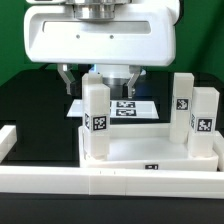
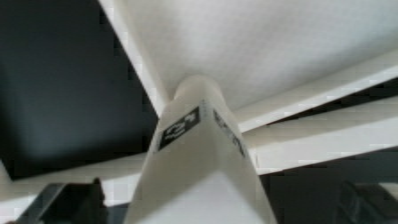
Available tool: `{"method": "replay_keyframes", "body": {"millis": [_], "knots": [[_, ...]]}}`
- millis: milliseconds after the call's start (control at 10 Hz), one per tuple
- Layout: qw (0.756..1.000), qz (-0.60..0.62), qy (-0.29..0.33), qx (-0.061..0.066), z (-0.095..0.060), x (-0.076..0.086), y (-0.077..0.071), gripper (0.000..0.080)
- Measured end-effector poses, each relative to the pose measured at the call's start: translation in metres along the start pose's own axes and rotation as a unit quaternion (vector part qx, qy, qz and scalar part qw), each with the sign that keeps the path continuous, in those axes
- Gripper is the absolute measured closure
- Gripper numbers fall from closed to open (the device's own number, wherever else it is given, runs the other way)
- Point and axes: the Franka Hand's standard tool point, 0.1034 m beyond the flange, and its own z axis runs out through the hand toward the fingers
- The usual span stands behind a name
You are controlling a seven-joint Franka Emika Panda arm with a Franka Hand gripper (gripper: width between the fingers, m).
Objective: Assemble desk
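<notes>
- Centre frame, the gripper (image 1: 101, 78) hangs with fingers spread wide, holding nothing, above an upright leg (image 1: 96, 118).
- Lower frame, the tabletop (image 1: 150, 152) carries four legs upright.

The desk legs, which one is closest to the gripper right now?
A leg on the exterior view's left, standing upright just below the open gripper. Two of the other three legs stand together on that view's right, and one on its left.
</notes>
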Motion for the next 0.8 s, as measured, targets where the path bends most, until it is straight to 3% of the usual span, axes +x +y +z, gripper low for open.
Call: {"method": "replay_keyframes", "body": {"millis": [300, 600, 800], "knots": [[0.986, -0.169, 0.005, -0.004, -0.0002, 0.002, 0.0039, 0.015], [0.98, -0.199, 0.005, -0.004, -0.0002, 0.002, 0.0041, 0.0153], [0.98, -0.197, 0.005, -0.004, -0.0002, 0.002, 0.0043, 0.046]]}}
